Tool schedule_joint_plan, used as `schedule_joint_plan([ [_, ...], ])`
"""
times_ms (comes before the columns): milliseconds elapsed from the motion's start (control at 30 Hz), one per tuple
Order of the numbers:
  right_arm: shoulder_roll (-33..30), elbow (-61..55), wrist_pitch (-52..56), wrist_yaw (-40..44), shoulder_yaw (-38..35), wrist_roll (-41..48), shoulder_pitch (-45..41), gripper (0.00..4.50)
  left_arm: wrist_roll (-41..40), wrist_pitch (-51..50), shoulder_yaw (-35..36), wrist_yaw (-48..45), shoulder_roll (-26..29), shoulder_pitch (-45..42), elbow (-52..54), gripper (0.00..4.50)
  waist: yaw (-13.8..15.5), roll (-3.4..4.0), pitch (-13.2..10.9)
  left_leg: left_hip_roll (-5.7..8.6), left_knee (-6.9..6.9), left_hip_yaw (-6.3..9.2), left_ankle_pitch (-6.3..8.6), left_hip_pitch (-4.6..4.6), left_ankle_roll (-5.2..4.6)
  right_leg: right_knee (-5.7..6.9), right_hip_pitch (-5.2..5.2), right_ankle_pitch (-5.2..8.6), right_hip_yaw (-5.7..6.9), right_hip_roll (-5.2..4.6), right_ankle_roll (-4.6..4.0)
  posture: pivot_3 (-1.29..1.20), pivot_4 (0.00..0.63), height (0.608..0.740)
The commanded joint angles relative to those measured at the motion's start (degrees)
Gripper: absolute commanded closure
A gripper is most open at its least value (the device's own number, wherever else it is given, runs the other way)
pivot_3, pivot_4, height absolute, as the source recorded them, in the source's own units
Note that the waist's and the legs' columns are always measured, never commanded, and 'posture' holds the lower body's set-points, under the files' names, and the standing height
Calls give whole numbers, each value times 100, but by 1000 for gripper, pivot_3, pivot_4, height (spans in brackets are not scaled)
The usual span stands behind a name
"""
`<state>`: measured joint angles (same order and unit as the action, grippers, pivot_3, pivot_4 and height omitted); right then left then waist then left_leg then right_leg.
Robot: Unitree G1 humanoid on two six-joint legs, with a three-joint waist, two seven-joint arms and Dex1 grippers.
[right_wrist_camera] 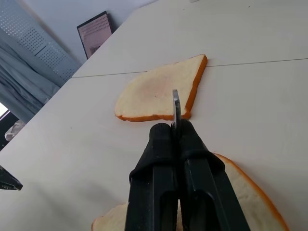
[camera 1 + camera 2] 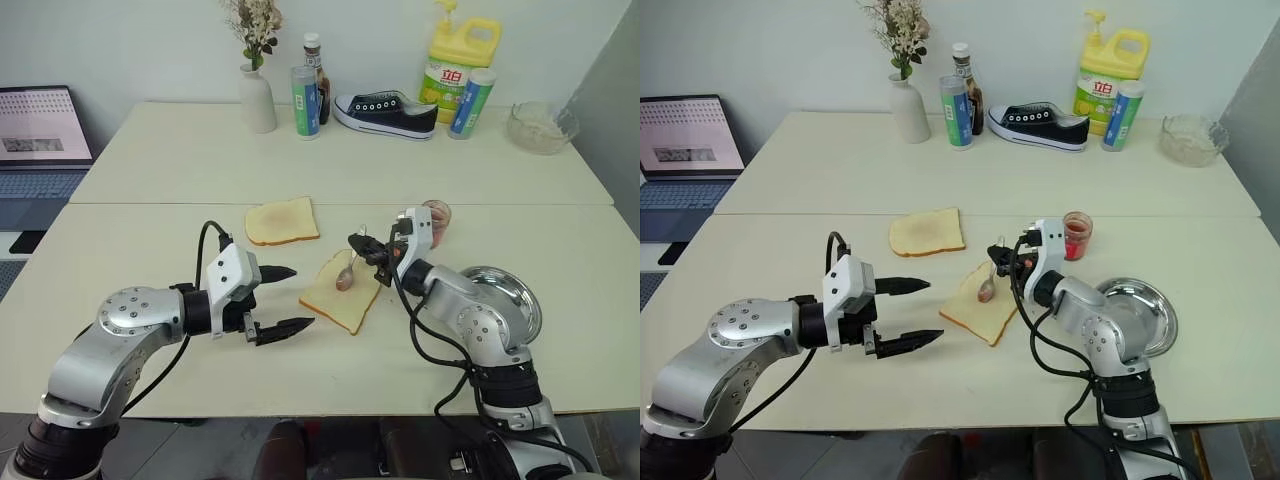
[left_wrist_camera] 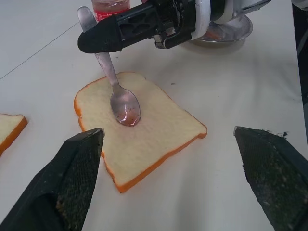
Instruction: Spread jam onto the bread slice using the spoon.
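The bread slice lies pale and square on the near table, just left of my right arm. The spoon rests its bowl on the slice's face, with a reddish smear of jam in the bowl. My right gripper is shut on the spoon's handle, which slants up from the bread. The jam jar stands just behind that gripper. My left gripper hovers open, left of the bread, fingers spread wide with nothing between them.
A second pale slice lies behind and left of the bread. A round steel dish sits by my right arm. At the back stand a vase, bottles, a shoe, a detergent jug and a glass bowl. A laptop sits far left.
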<state>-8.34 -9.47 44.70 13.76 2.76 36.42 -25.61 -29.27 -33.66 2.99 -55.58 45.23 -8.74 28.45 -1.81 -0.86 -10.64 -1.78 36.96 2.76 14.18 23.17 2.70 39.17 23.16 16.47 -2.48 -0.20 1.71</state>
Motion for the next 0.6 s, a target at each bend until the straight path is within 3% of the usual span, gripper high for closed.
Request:
schedule_joint_plan([
  [33,-168,-148,-80,37,-182,-158,46,4484,-89,15,-3,-8,-1,-98,-9,0,5,0,0,1,0,0,0,0,0,0,-1,0,0,0,0,0,150,740],
  [300,-474,-369,48,50,-473,-72,-15,4484,-54,72,-93,-48,-25,-245,-165,0,12,-1,0,3,2,1,0,0,0,2,-2,0,1,-2,0,0,150,740],
  [600,-120,-513,368,-210,-620,273,-406,4484,-52,88,-101,-28,-42,-262,-166,0,-3,-1,0,1,1,1,0,-3,0,6,-2,0,-1,0,0,0,150,740],
])
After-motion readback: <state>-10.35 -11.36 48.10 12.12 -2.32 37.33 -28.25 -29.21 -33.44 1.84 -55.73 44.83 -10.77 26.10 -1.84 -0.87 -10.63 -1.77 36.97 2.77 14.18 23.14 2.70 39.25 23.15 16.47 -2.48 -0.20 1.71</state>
